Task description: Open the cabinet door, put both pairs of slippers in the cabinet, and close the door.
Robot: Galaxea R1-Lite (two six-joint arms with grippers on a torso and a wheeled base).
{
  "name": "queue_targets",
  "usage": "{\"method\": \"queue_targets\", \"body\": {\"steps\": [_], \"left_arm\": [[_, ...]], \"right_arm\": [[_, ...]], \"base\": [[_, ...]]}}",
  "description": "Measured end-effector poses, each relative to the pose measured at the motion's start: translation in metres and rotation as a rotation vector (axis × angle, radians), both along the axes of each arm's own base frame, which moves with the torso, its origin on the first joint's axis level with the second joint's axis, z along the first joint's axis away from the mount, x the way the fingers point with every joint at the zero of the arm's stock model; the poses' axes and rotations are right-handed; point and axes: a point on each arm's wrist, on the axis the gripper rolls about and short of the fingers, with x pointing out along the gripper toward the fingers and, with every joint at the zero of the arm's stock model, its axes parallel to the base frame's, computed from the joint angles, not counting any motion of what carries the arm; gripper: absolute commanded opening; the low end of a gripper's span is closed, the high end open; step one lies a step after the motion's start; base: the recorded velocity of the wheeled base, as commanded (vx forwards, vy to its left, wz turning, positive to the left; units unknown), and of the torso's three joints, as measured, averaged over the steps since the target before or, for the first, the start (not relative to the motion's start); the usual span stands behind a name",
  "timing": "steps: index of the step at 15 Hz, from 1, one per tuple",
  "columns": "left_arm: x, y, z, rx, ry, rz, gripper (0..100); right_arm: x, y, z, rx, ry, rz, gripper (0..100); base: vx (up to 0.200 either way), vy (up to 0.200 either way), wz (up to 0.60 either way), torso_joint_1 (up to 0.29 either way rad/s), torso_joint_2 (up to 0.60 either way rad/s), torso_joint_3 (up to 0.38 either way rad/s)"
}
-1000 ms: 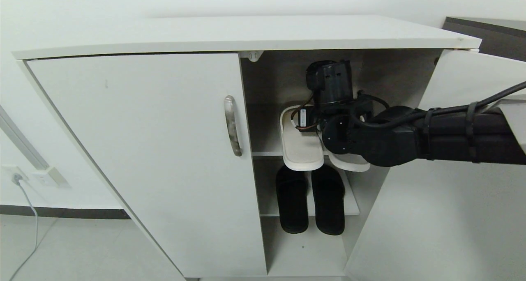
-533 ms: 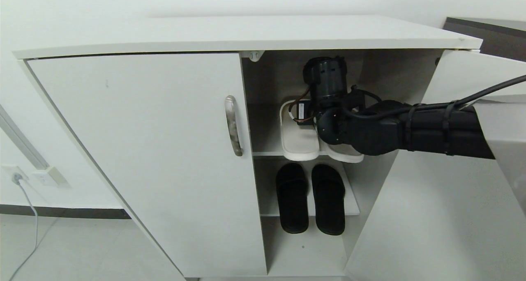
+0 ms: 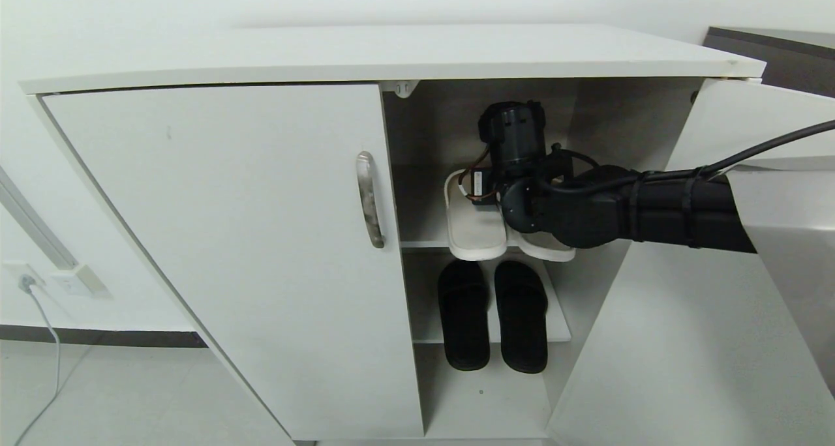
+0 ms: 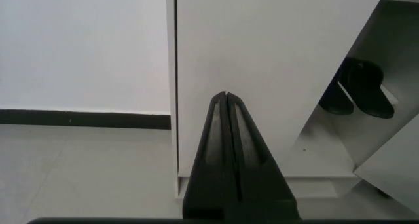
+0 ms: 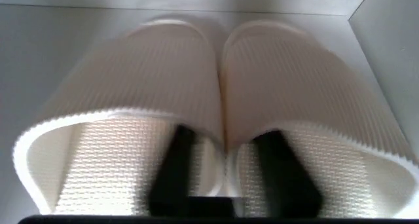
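Inside, the right jaws release the white slippers, one jaw under each strap.

No text or sign can be read on cabinet or slippers; the white tag on the right arm is too small.

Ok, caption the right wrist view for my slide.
Right gripper releases the white slippers side by side inside the cabinet, one finger under each strap.
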Motion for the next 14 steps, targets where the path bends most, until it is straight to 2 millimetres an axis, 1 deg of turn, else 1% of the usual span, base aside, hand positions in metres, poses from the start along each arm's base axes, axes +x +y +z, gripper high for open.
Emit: {"method": "queue_targets", "body": {"steps": [4,7,11,14], "left_arm": [[0.0,0.0,0.0,0.0,0.0,0.001,0],[0.0,0.0,0.0,0.0,-0.001,0.001,0],[0.0,0.0,0.0,0.0,0.0,0.001,0],[0.0,0.0,0.0,0.0,0.0,0.001,0]], "right_arm": [[-0.003,0.002,-0.004,-0.011,0.017,0.007,100],[-0.012,0.004,-0.005,-0.018,0.031,0.021,100],[-0.04,-0.002,-0.001,-0.017,0.054,0.045,100],[-0.067,-0.011,0.004,-0.003,0.067,0.069,100]], "base": [[0.0,0.0,0.0,0.0,0.0,0.0],[0.0,0.0,0.0,0.0,0.0,0.0],[0.0,0.0,0.0,0.0,0.0,0.0],[0.0,0.0,0.0,0.0,0.0,0.0]]}}
